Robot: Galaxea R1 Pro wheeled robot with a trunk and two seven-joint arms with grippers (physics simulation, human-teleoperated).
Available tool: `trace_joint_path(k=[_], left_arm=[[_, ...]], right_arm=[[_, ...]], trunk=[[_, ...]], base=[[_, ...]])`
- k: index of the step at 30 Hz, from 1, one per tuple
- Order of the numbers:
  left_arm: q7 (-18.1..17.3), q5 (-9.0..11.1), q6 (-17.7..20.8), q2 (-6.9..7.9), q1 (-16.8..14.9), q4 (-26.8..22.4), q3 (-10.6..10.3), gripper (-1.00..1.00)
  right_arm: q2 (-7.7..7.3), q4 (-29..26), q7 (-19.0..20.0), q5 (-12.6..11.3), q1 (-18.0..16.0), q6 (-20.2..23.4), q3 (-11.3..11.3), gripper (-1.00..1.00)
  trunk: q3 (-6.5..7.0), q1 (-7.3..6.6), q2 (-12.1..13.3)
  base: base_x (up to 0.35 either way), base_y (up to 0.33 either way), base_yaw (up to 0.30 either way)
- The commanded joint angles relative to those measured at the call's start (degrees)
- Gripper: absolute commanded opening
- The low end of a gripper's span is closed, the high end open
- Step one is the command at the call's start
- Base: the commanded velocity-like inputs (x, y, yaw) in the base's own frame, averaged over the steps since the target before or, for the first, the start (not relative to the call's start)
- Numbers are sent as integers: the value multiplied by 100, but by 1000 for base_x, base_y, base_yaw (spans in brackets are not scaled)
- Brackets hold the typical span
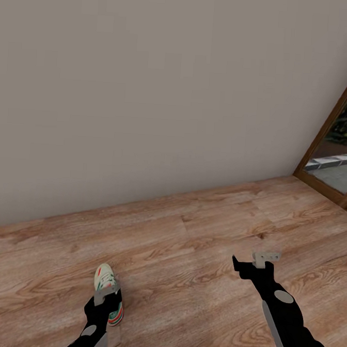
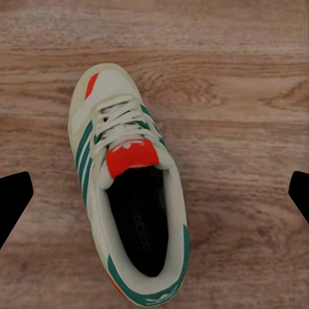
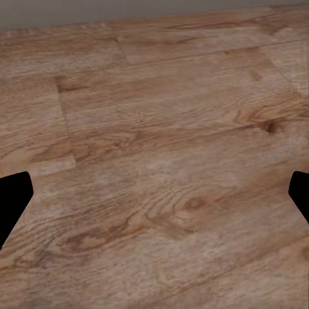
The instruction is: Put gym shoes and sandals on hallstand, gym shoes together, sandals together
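So one gym shoe (image 1: 106, 285) sits on the corridor floor (image 1: 189, 247), low in the head view and a bit left of centre, toe pointing away toward the wall (image 1: 148, 89); its heel end is covered by the left arm, so only the front half shows there; the left wrist view gives the whole thing from straight above: cream upper, green stripes, red-orange tongue, white laces, dark insole, upright on its sole.

The left pincer (image 1: 107, 293) hangs right over the shoe; in the wrist view its two dark fingertips (image 2: 14, 196) sit at the far edges of the frame, spread wide, with the shoe between them and clear floor on either side, so it's open and holding nothing; can't tell how high above the shoe it is.

The right pincer (image 1: 250, 262) is well apart from the shoe, out over bare planks on the right; its fingertips (image 3: 14, 199) are likewise spread wide with just wood grain between them, empty.

Around it: plain beige wall straight ahead, meeting the floor along a slanted line; a wood-framed glass door (image 1: 341, 149) at the far right with greenery and paving behind the glass; nothing lies between the shoe and the wall or close beside the shoe.
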Motion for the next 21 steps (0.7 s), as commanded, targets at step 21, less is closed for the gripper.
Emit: trace_joint_path(k=[21], left_arm=[[6, 12, -31, 3, -4, -52, 13, 100]], right_arm=[[-1, -8, -1, 0, -2, 32, 3, 100]], trunk=[[-650, 73, -70]], base=[[0, 0, 0]])
